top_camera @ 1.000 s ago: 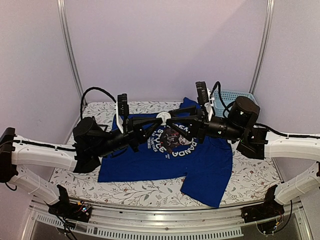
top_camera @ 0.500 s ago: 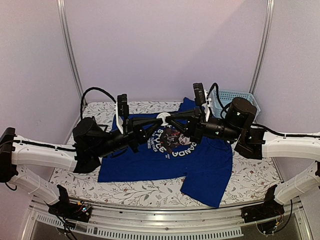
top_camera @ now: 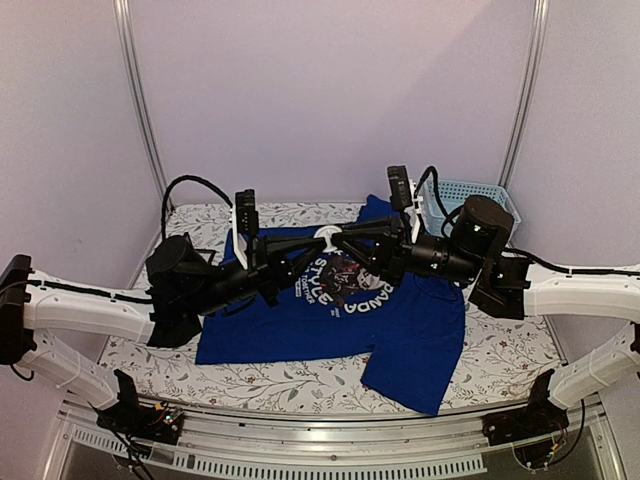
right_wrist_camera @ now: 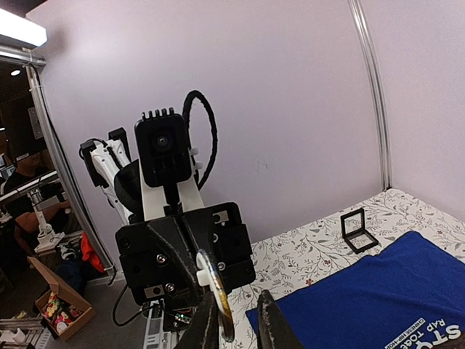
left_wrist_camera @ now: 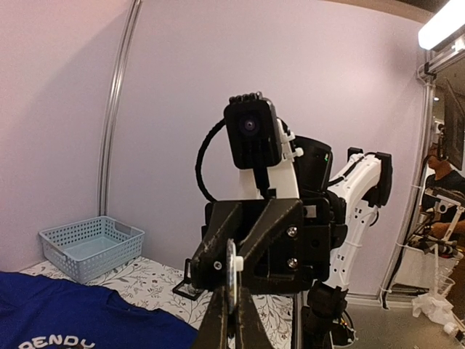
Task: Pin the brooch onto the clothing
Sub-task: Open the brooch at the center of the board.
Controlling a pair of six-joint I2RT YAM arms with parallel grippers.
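The left gripper (left_wrist_camera: 231,321) is clamped shut on the brooch (left_wrist_camera: 231,275), a small white disc held in the air above the T-shirt (top_camera: 300,322). The right gripper (right_wrist_camera: 237,329) meets it head-on. Its fingers (right_wrist_camera: 273,326) stand slightly apart, with the brooch's rim between them, beside one finger. The blue T-shirt lies spread over the middle of the surface (top_camera: 505,350), one part reaching the near edge. A pale blue basket (top_camera: 470,192) sits at the far right corner.
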